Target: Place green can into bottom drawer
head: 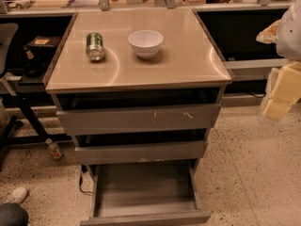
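Observation:
The green can lies on its side on the left part of the cabinet top, its silver end towards me. The bottom drawer is pulled out wide, and its wood-grain floor shows with nothing in it. My gripper, pale yellow below a white arm, hangs at the right edge of the view. It is beside the cabinet, higher than its top and far to the right of the can. It holds nothing that I can see.
A white bowl stands on the cabinet top to the right of the can. The scratched top drawer and the middle drawer stand slightly ajar. A small bottle, chair legs and a shoe are on the floor at left.

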Controlling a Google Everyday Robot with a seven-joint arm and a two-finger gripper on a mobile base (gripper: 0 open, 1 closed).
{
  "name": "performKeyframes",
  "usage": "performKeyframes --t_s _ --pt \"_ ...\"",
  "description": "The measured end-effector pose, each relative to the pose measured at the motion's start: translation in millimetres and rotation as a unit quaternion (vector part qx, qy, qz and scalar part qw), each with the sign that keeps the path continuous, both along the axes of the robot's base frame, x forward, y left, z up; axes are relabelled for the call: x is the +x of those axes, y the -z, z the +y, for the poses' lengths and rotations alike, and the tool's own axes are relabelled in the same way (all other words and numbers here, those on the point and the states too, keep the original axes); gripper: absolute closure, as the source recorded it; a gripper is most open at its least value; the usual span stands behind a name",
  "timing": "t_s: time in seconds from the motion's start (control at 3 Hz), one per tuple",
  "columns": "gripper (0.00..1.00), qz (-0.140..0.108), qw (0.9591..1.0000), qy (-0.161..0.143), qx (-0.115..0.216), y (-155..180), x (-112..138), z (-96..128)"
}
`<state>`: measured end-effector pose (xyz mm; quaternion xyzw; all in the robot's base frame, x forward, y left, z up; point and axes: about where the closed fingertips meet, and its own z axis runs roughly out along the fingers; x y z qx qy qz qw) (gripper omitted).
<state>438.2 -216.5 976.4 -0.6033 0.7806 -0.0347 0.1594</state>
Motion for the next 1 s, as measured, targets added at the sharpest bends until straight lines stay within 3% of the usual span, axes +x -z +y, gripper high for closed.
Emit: performKeyframes --t_s 0.33,0.67,1.0 --pt "0.0 -0.007 1.0 -0.003 0.003 -2 2 4" --pt "0.0 -0.005 0.9994 -0.028 0.019 1 20 33" --pt "0.0 0.013 0.9987 -0.047 0.017 11 43 66"
